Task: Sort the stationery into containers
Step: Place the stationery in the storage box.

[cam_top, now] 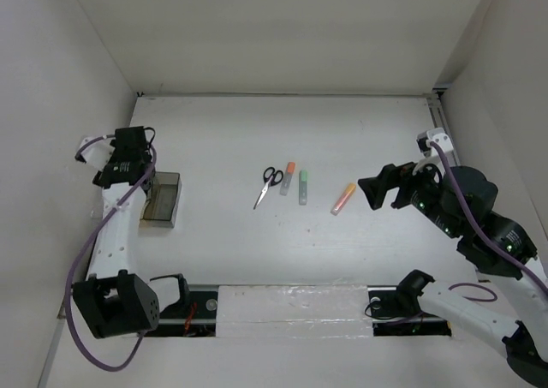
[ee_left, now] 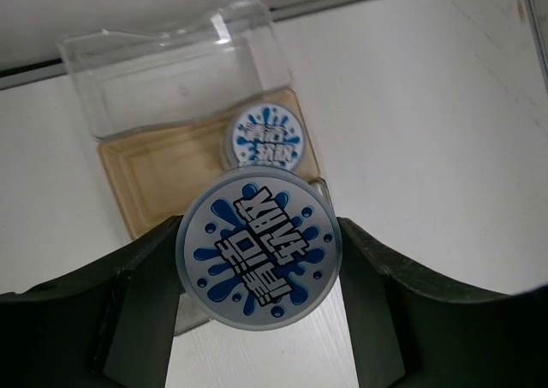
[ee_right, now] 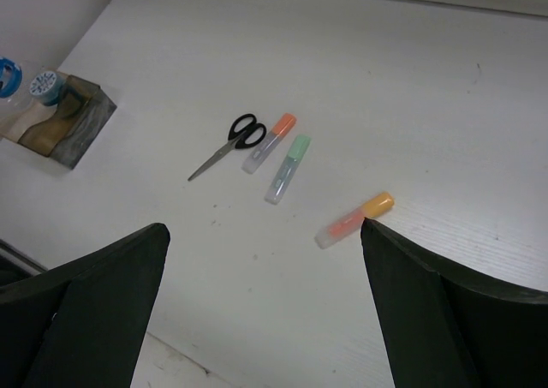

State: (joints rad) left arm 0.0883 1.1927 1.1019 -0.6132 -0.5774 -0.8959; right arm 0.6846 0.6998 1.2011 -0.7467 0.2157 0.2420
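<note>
My left gripper is shut on a round blue-and-white roll, held just above the near end of the smoky bin. A second roll lies inside that bin, and the clear bin stands right behind it. In the top view the left gripper hovers by the smoky bin. At mid-table lie the scissors, the orange-capped pen, the green-capped pen and the highlighter. My right gripper is open and empty, just right of the highlighter.
White walls close in the table on the left, back and right. The arm bases and a taped strip run along the near edge. The scissors and both pens lie close side by side.
</note>
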